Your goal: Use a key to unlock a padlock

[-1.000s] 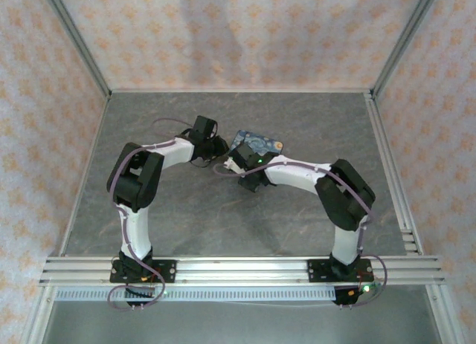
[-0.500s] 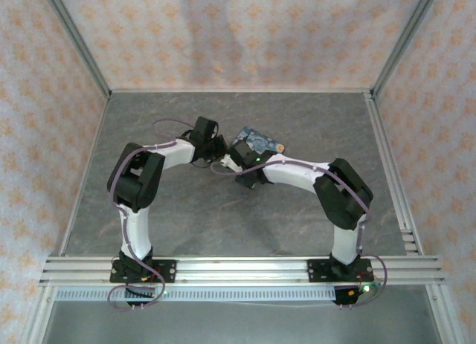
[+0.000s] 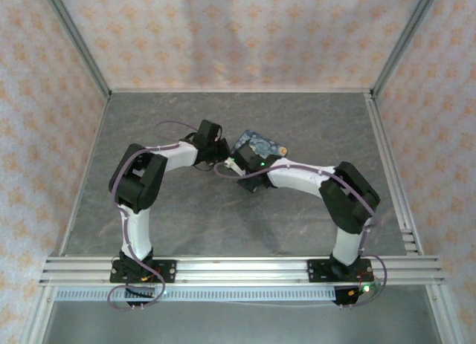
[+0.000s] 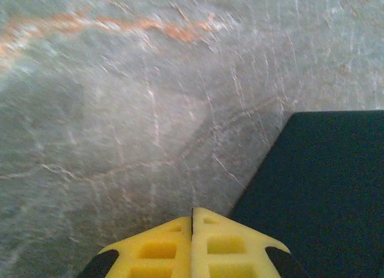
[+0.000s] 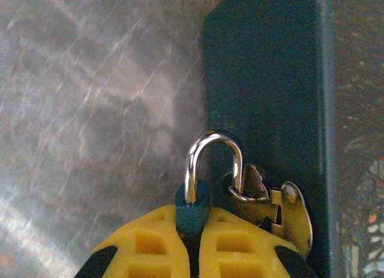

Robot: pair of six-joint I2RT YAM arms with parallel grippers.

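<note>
Padlock [image 5: 192, 213]: blue-green body pinched between the yellow fingertips of the right gripper [image 5: 193, 233], silver shackle standing upright above them. It sits at the left edge of a dark blue box [image 5: 270, 80], over the grey marbled table [image 5: 90, 110]. Whether the shackle is latched cannot be told.

Box latch: it is hooked by a small metal loop to the shackle's right leg, lying against the box face just beside the right fingertip.

Left gripper [image 4: 192, 245]: fingertips pressed flat together, low over the table, just beside a corner of the box.

Obstruction: in the overhead view both wrists crowd the box's left end and cover the lock.
</note>
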